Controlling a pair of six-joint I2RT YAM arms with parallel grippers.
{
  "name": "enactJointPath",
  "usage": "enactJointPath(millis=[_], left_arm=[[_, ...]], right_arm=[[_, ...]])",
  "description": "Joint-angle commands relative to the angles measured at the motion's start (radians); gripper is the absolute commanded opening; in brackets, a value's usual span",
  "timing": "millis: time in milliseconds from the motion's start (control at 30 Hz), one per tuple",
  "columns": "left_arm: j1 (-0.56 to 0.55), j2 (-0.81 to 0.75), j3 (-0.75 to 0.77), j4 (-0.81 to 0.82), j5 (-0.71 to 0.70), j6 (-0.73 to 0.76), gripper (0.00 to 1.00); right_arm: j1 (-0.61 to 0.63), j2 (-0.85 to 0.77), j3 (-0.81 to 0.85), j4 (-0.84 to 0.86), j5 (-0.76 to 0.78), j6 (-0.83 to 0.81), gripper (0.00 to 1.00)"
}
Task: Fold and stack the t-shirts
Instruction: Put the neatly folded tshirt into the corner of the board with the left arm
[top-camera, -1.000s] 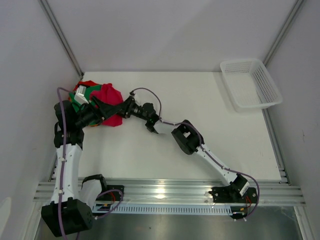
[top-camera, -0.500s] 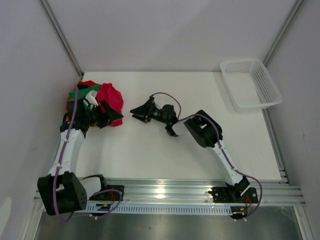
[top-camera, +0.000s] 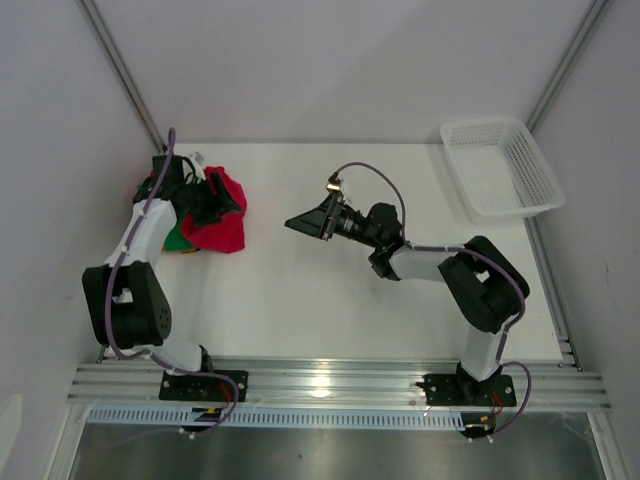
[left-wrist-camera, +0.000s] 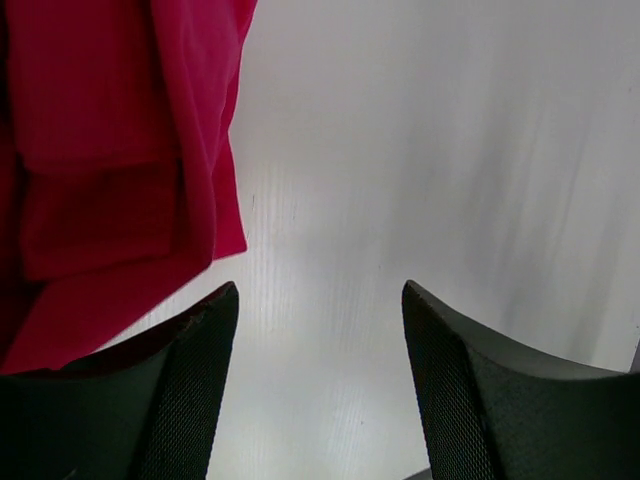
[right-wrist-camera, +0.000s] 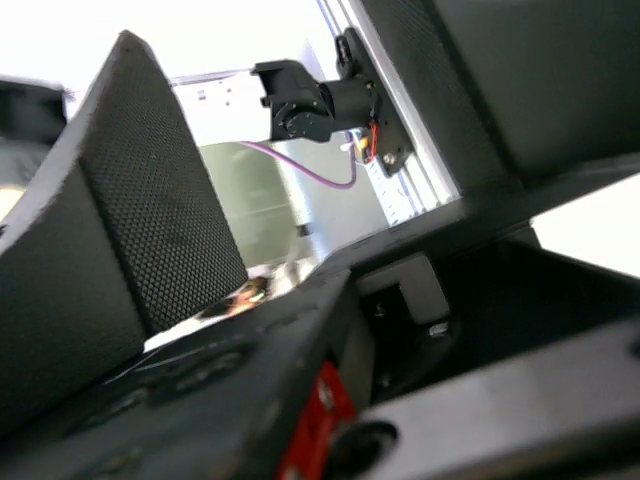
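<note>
The t-shirts (top-camera: 205, 215) lie crumpled in a heap at the far left of the white worktop (top-camera: 300, 300). The crimson-red t-shirt (top-camera: 225, 228) is on top, its bunched length running roughly far to near; which way its neck points cannot be told. A green t-shirt (top-camera: 178, 238) peeks out beneath. The left tool (top-camera: 222, 198) hangs over the heap's right edge, jaws spread and empty, bare worktop between its fingers (left-wrist-camera: 190, 400). The right tool (top-camera: 305, 222), mid-worktop, points left at the heap, also spread and empty. A white mesh basket (top-camera: 480, 123) sits at the far right corner.
</note>
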Motion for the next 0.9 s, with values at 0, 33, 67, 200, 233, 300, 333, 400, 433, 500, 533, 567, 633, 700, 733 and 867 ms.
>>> enactJointPath(millis=[0,33,67,200,233,300,333,400,433,500,533,567,633,700,733,867], left_arm=[[-0.056,0.056,0.114,-0.006,0.058,-0.021,0.69],[-0.056,0.068,0.128,-0.007,0.058,-0.022,0.69],[-0.096,0.078,0.169,-0.007,0.075,-0.041,0.69],[-0.234,0.143,0.251,-0.015,0.031,-0.045,0.7],[-0.278,0.189,0.272,-0.029,0.026,-0.036,0.69],[-0.317,0.232,0.333,-0.079,-0.022,-0.017,0.69],[-0.341,0.262,0.341,-0.087,-0.049,-0.002,0.69],[-0.346,0.277,0.343,-0.096,-0.096,0.001,0.69],[-0.343,0.285,0.343,-0.104,-0.125,0.012,0.68],[-0.34,0.291,0.344,-0.127,-0.217,0.032,0.68],[-0.333,0.292,0.347,-0.135,-0.251,0.047,0.68],[-0.326,0.294,0.355,-0.141,-0.285,0.053,0.69],[-0.305,0.297,0.367,-0.17,-0.375,0.063,0.68],[-0.279,0.297,0.372,-0.182,-0.424,0.073,0.68],[-0.271,0.3,0.377,-0.184,-0.423,0.076,0.68],[-0.251,0.316,0.381,-0.192,-0.514,0.098,0.68]], right_arm=[[0.033,-0.102,-0.027,-0.15,-0.026,-0.17,0.66],[0.033,-0.102,-0.027,-0.172,-0.02,-0.188,0.66],[0.042,-0.105,-0.026,-0.183,-0.016,-0.199,0.66],[0.047,-0.062,-0.024,-0.092,-0.016,-0.123,0.66],[0.047,-0.053,-0.02,-0.077,-0.017,-0.112,0.66],[0.05,-0.045,-0.01,-0.073,-0.014,-0.104,0.66],[0.05,-0.045,-0.001,-0.076,-0.012,-0.107,0.66],[0.05,-0.054,0.006,-0.096,-0.015,-0.115,0.66],[0.049,-0.059,0.011,-0.105,-0.015,-0.125,0.66],[0.044,-0.086,0.014,-0.139,-0.019,-0.142,0.66],[0.043,-0.097,0.013,-0.155,-0.017,-0.168,0.66],[0.043,-0.109,0.005,-0.174,-0.012,-0.18,0.66],[0.035,-0.143,-0.009,-0.205,-0.005,-0.197,0.66],[0.026,-0.166,-0.032,-0.206,-0.002,-0.197,0.66],[0.021,-0.174,-0.038,-0.203,-0.002,-0.194,0.66],[0.01,-0.205,-0.058,-0.214,0.004,-0.194,0.66]])
